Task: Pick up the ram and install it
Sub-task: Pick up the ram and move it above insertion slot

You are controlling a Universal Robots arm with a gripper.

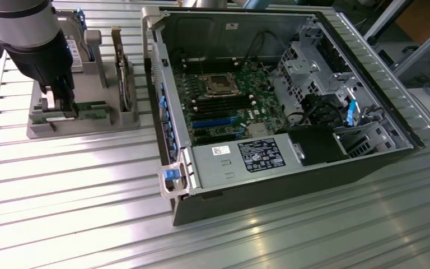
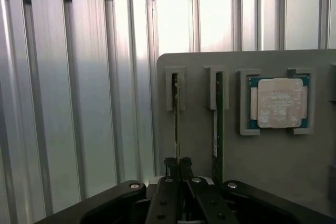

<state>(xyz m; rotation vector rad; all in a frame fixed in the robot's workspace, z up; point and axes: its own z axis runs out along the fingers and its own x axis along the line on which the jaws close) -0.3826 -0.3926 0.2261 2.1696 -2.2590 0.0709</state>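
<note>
The ram [image 2: 176, 114] is a thin green stick standing on edge in a slot of the grey holder [image 2: 273, 166]. My gripper [image 2: 178, 163] is shut on the near end of this stick, its two black fingers pressed together around the edge. A second green stick [image 2: 218, 119] with a white label stands in the neighbouring slot, free of the fingers. In the exterior view my gripper [image 1: 58, 111] reaches down into the grey holder [image 1: 88, 128] at that view's left, well apart from the open computer case [image 1: 275, 185].
A square silver processor [image 2: 278, 103] lies in a pocket of the holder beside the sticks. A larger card with a bracket [image 1: 125, 84] stands upright in the holder. The motherboard [image 1: 226, 98] lies exposed inside the case, with dark slots near its middle. Ribbed aluminium table all around.
</note>
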